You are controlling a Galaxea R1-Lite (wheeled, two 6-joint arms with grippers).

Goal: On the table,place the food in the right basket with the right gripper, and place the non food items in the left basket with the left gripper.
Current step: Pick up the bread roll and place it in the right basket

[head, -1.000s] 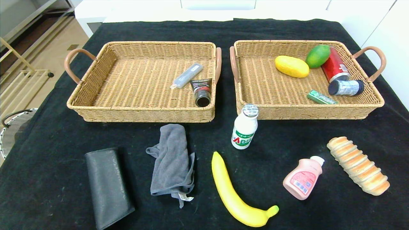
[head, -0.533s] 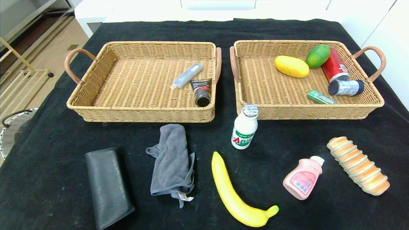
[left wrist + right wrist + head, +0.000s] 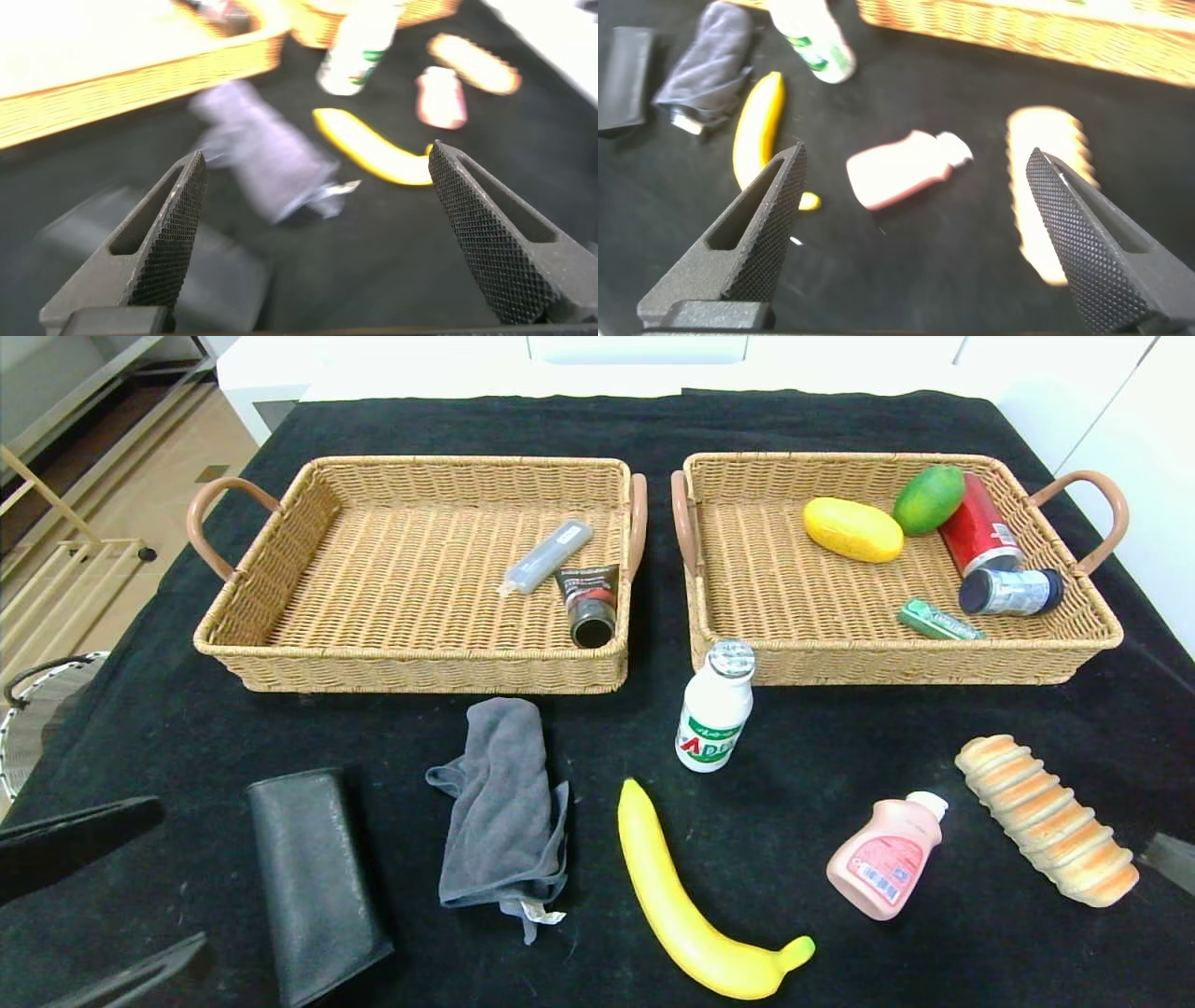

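grey cloth (image 3: 504, 807) — crumpled beside black wallet (image 3: 317, 882)

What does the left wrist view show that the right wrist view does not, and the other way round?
Only the left wrist view shows the left gripper, open to the left of the black wallet, and a side of the left basket. Only the right wrist view shows the right gripper, open to the right of the bread, with the black case clearly visible. Both show the grey cloth, the banana, the white bottle, the bread and the black table.
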